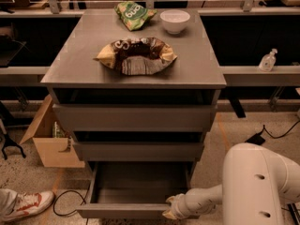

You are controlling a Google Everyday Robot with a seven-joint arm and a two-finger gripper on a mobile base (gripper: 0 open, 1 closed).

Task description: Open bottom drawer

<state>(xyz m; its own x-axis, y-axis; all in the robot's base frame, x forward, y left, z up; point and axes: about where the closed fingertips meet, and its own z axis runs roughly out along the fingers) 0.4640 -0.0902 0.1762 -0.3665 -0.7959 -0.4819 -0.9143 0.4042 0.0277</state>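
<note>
Speckled floor [28, 172] is seen below the bottom drawer [122, 211], drawn well out just left of the gripper [174, 211] at its front's right end (grip state cannot be told), so it could be skewed and jammed by off-centre pulling.

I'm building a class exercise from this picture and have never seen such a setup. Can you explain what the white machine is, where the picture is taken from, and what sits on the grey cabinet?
The white shape at the lower right is a robot arm, part of a mobile robot. Its gripper is down at the right end of the front of the bottom drawer, which stands pulled out. There is only one camera. It looks down at the cabinet from the front, and where it is mounted is not known. On the cabinet top lie a brown snack bag, a green snack bag and a white bowl.
</note>
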